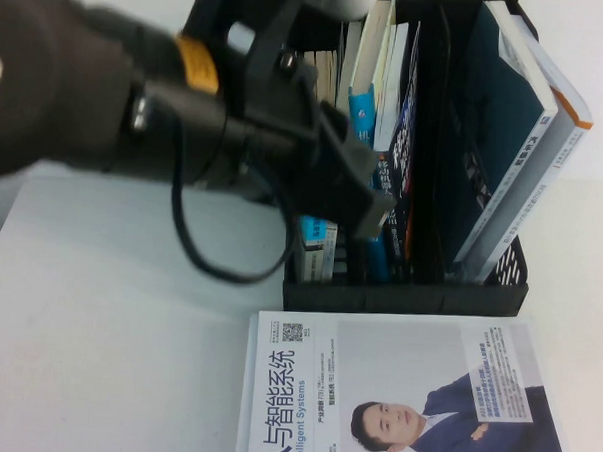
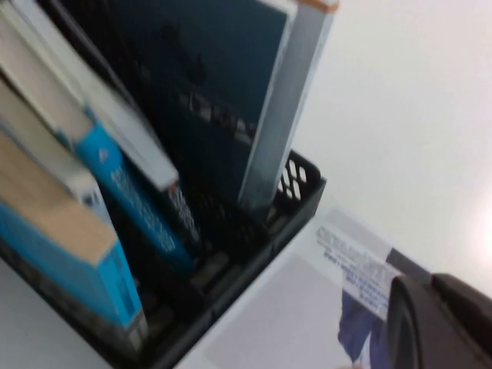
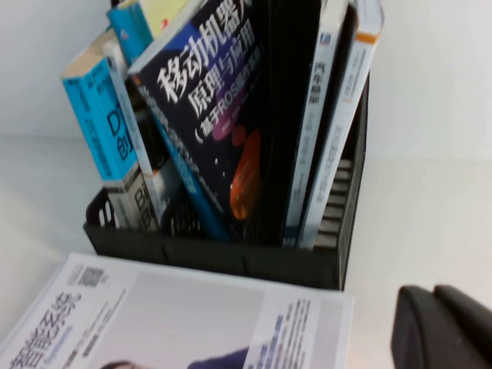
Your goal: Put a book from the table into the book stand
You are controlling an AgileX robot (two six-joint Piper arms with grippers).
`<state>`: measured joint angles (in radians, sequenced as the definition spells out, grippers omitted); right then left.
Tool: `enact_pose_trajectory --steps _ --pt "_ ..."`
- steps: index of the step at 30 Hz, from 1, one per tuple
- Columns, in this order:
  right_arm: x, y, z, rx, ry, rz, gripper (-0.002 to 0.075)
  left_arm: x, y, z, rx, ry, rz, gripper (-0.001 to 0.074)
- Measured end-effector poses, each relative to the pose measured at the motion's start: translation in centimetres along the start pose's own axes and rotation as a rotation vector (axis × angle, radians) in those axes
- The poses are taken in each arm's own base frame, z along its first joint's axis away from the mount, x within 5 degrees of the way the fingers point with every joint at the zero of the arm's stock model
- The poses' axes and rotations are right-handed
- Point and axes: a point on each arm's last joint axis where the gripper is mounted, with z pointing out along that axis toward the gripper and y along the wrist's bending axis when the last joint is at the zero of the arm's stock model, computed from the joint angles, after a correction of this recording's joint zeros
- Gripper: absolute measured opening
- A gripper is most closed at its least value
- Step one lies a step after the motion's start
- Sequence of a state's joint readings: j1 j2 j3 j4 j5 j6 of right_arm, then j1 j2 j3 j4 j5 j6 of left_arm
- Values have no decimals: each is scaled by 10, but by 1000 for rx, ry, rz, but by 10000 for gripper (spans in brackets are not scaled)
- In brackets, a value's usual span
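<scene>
- The white table point(image 1: 107, 318) fills the lower half of the high view, with a pale wall behind it along the top of the frame.
- The black book stand point(image 1: 409, 291) sits in the upper right of the high view, its slots crowded with upright books.
- The book point(image 1: 502, 115), showing its dark teal back, leans in the rightmost slot of the stand, tilted toward the upper right corner of the frame; it appears to rest against the grey-backed book with orange spine trim point(image 1: 560, 147) just beside it.
- In the left wrist view the same dark teal cover point(image 2: 207, 92) occupies the upper centre, with the grey-backed book at its right edge.
- A dark book with white Chinese lettering point(image 3: 215, 108) stands in a middle slot, seen in the centre of the right wrist view, with blue-spined books point(image 3: 96, 115) to its left in that frame.
- A white book picturing a man in a blue suit point(image 1: 404, 401) lies flat on the table at the bottom centre of the high view, just in front of the stand.
- The left gripper point(image 1: 358, 203) hangs over the left slots of the stand, near the centre of the high view, its jaws closed together and holding nothing.
- The right gripper point(image 3: 442, 327) shows only as a dark shape in the lower right corner of its own wrist view; its jaws are closed together and holding nothing.
</scene>
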<state>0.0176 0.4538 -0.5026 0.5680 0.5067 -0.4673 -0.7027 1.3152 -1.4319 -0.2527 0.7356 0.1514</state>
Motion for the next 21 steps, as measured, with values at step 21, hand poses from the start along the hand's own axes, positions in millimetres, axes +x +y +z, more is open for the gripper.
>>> enact_pose_trajectory --steps 21 --pt "22 4 -2 -43 91 2 -5 58 0 -1 14 122 -40 -2"
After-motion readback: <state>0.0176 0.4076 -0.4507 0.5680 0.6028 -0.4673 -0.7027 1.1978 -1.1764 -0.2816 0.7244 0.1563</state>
